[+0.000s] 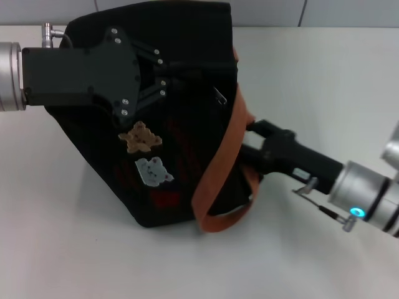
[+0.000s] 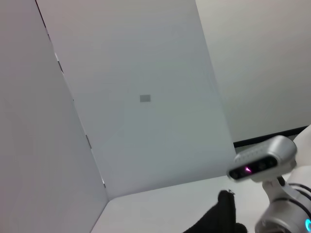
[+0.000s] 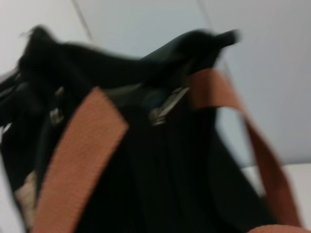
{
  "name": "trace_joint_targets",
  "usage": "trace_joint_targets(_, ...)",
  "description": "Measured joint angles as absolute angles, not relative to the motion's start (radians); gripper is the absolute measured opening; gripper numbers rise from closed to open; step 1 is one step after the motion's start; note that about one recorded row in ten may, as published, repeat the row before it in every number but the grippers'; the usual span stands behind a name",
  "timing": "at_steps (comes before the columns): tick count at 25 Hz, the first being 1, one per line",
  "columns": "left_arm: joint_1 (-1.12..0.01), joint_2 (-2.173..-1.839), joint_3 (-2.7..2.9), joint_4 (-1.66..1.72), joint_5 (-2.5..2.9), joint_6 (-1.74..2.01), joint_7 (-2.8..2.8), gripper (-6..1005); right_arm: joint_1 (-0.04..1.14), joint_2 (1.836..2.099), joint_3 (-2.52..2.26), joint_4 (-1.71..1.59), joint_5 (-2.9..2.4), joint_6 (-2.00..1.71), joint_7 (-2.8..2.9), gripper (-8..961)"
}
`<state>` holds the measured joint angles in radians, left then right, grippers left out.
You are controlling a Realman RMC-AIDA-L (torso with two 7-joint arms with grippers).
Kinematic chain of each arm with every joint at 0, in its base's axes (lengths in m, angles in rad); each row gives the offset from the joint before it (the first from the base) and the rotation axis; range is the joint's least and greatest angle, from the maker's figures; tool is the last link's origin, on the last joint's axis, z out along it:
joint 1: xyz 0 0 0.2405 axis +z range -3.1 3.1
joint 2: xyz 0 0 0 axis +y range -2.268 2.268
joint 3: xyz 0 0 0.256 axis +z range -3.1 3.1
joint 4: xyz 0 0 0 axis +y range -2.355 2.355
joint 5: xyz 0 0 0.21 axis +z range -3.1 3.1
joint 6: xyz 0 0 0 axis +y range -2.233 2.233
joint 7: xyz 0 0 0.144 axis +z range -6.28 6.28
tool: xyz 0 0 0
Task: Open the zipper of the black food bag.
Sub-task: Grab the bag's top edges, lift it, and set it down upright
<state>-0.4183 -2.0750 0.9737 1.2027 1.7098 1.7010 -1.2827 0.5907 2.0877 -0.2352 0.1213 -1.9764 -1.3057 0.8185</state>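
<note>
Black fabric hides most of what I need to see, and this is my main worry. The black food bag (image 1: pixel 181 156) stands in the middle of the white table (image 1: pixel 324 75), leaning toward the left, with its patches facing near. My left gripper (image 1: pixel 163 78) comes in from the left and its dark fingers press on the upper part of the bag; I judge it is pinning the fabric, and the fingers are closed on it. My right gripper (image 1: pixel 252 146) reaches in from the right, at the bag's right side where the orange-brown strap (image 1: pixel 221 168) hangs down; its tips are hidden behind the strap and the fabric, so I cannot tell its state. The silver pull tab (image 1: pixel 220 95) of the zipper (image 3: pixel 167 104) sits on the top edge, a little farther and to the left of my right gripper, apart from it, and just right of the left gripper. The risk I see: the right gripper may catch the strap instead of the tab. Also, if the left hold is weak, a pull on the zipper could drag or tip the leaning bag.
</note>
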Motion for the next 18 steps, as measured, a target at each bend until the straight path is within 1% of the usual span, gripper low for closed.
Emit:
trace_joint_targets(4,-0.417,-2.074,0.975,1.173,1.709,1.701,-1.267,88,0.537,2.085,-0.188,0.07,-1.976,-1.364,0.875,828)
trace_joint_targets(7,-0.418,-2.073,0.975,1.153,1.71,1.701,-1.247,88,0.52,2.084,-0.172,0.032,-1.975,-1.402,0.949,827)
trace_joint_targets(18,-0.42,-2.075,0.99,1.107,1.71,1.7,-1.19,88,0.532,2.078,-0.196,-0.202,-1.982,-1.617,1.426,825)
